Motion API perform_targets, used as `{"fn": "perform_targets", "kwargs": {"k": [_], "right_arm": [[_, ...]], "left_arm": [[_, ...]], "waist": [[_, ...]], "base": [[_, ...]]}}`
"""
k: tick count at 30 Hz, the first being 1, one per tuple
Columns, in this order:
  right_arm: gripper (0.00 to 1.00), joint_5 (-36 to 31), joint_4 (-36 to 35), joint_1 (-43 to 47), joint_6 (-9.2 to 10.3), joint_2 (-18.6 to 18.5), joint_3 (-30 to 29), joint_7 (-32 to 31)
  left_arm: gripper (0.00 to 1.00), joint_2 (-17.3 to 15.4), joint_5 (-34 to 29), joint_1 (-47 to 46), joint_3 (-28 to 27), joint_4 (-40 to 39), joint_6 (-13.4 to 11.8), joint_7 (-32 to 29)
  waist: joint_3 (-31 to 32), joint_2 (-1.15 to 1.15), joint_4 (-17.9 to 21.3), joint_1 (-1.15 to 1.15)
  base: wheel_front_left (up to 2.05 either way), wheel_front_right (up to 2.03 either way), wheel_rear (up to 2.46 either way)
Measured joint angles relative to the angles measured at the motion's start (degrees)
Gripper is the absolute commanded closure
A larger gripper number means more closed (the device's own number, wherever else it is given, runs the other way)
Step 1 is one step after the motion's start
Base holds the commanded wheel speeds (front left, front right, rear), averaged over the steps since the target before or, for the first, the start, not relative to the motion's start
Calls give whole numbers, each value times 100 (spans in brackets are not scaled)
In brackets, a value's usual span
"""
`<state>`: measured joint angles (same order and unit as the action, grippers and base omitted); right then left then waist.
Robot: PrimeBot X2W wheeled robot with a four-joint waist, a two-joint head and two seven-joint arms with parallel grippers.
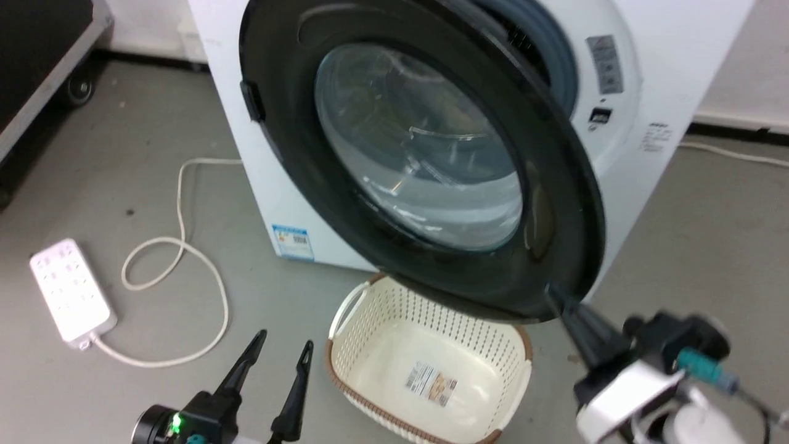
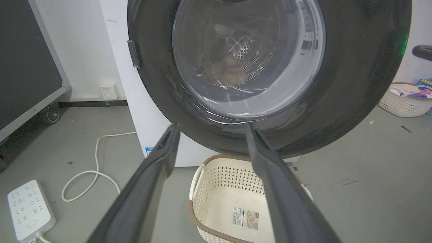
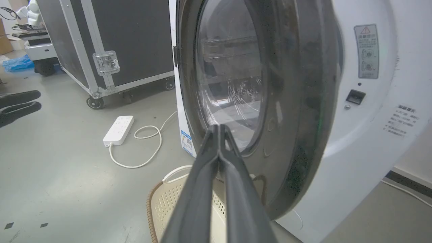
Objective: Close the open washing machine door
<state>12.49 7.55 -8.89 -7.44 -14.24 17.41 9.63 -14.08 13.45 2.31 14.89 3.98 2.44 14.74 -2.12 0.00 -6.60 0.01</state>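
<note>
Washing machine door (image 1: 419, 148) stands ajar, hinged at the left edge of the white washing machine (image 1: 672, 55) and swung most of the way in. Its free right edge is still off the front panel, with the grey gasket (image 1: 555, 49) showing in the gap. Right gripper (image 1: 555, 297): fingers pressed together, holding nothing, tip at the door's lower right rim. It looks to be touching, though the head view is blurred there. Left gripper (image 1: 282, 353): fingers spread, empty, low over the floor just left of the cream laundry basket (image 1: 425, 317), which sits below the door. White power strip (image 1: 71, 290) and its cable lie toward the floor's left edge. Step in hand, as I read it: pushing the door shut. Next move calls for a firm push on the free edge, straight toward the latch slot (image 1: 601, 115), until it catches.
</note>
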Motion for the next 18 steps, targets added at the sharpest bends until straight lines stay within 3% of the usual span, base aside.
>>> {"fn": "perform_targets", "kwargs": {"k": [14,16,18], "right_arm": [[100,895,745,-1841,-14,-1276,-148,-266],[100,1084,1109,-2360,-14,-1585,-252,-345],[100,1178,1300,-2629,-14,-1662,-336,-397]], "left_arm": [[0,579,-245,-505,-113,-32,127,0],[0,689,-334,-648,-148,-63,181,0],[0,751,-372,-708,-170,-76,187,0]], "waist": [[-986,0,-538,1],[-1259,0,-702,1],[-1381,0,-779,1]], "base": [[0,0,0],[0,0,0],[0,0,0]]}}
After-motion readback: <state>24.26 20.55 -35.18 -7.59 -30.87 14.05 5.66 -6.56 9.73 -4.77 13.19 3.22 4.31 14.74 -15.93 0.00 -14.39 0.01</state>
